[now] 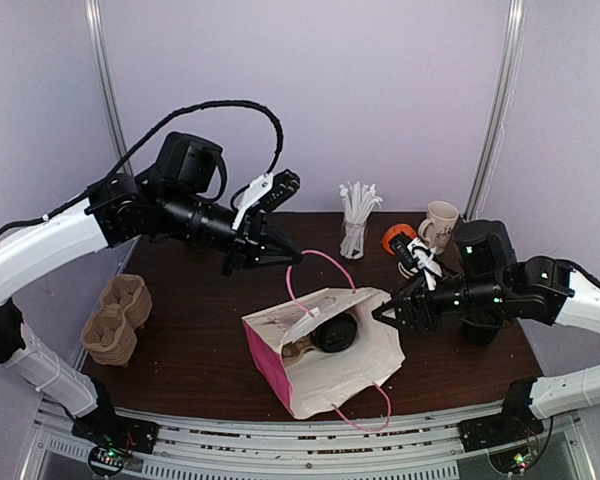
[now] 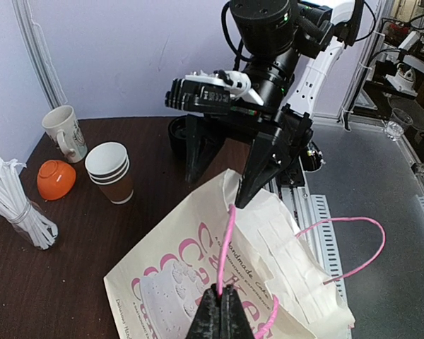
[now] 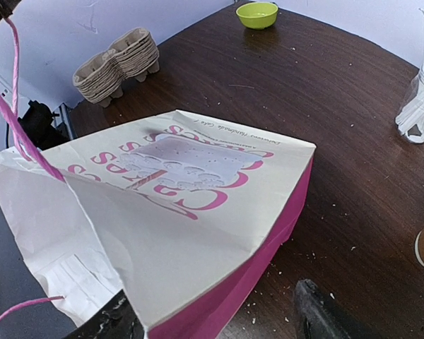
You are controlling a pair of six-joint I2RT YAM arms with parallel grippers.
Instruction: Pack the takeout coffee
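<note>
The left pincer [image 2: 222, 314] is clamped together on the pink handle [image 2: 228, 240] of the paper bag [image 1: 330, 378]. The right pincer [image 1: 385, 308], jaws apart and holding nothing, sits at the bag's mouth. The takeout coffee [image 1: 335, 332] lies on its side inside the bag. Bare worktop [image 1: 200, 330] opens left of the bag as far as stacked cup carriers [image 1: 120, 315]. Straws [image 1: 358, 220], an orange bowl [image 1: 398, 238] and a mug [image 1: 440, 225] crowd behind the bag's right side.
</note>
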